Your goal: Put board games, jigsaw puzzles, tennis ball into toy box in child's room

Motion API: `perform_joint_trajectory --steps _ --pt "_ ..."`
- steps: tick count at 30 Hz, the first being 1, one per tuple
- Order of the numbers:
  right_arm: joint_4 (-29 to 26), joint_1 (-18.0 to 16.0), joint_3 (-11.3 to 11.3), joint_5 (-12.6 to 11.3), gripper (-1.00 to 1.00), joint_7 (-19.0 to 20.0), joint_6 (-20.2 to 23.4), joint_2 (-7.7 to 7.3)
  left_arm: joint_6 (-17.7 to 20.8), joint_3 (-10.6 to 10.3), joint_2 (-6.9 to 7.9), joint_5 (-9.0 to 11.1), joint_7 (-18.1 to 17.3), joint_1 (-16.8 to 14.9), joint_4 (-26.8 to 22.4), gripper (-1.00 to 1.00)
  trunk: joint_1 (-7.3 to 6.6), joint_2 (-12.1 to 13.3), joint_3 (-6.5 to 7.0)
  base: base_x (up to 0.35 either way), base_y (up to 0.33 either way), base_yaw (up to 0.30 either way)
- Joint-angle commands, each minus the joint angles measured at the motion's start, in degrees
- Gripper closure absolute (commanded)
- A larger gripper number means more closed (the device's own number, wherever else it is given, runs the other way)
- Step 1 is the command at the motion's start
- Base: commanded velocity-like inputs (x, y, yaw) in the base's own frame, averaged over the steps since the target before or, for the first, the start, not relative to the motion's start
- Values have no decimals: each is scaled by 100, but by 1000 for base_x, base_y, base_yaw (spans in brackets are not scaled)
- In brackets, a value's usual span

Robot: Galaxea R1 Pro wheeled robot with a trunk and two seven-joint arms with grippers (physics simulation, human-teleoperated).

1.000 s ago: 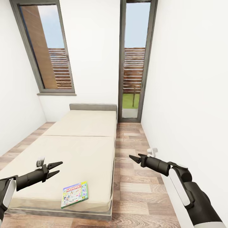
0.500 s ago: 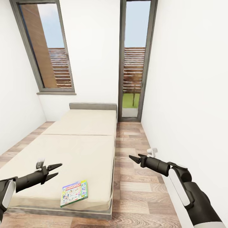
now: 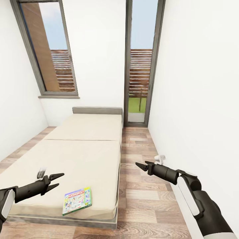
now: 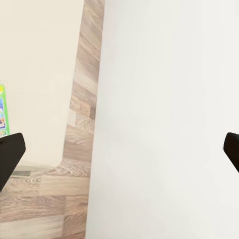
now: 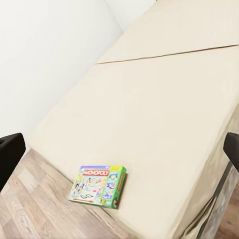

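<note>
Monopoly board game (image 3: 77, 201) lies flat on my bed's beige mattress (image 3: 83, 156), close to the foot end and toward the edge that borders the wood-plank floor (image 3: 142, 189). Its green and white cover faces up, turned a little askew to the mattress edge. From my right wrist I see the same box (image 5: 98, 185) resting near the mattress corner, with the title legible across its top.

My left gripper (image 3: 54, 182) hangs over the near part of the mattress, just beside the game box but not touching it. Its two dark fingers are spread apart with nothing between them. In my left wrist view the fingertips (image 4: 10, 154) sit at opposite edges of the picture, and a sliver of the box's cover (image 4: 3, 110) shows beside one of them.

My right gripper (image 3: 140, 166) reaches out over the floor, between the bed and the white wall (image 3: 199, 99), well apart from the game. In the head view its tips look close together, yet in my right wrist view the fingers (image 5: 11, 154) stand at the two edges of the picture, parted and empty.

Beyond the grey headboard (image 3: 97, 111), two tall dark-framed windows (image 3: 141, 63) show sky and slatted fencing.
</note>
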Motion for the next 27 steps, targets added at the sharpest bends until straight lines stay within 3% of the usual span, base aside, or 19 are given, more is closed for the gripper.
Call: perform_joint_trajectory --steps 1,20,27 --pt "-4 -4 3 -45 -100 -11 41 -3 22 8 0 -12 -23 -5 2 -100 22 -45 -25 0 0 0" --pt "8 -4 12 -40 -100 -13 40 5 47 8 9 3 -45 -5 5 -100 440 -807 -366 0 0 0" --pt "6 -4 10 -40 -100 -12 39 3 55 8 122 10 -56 -5 5 -100 594 -1088 -491 0 0 0"
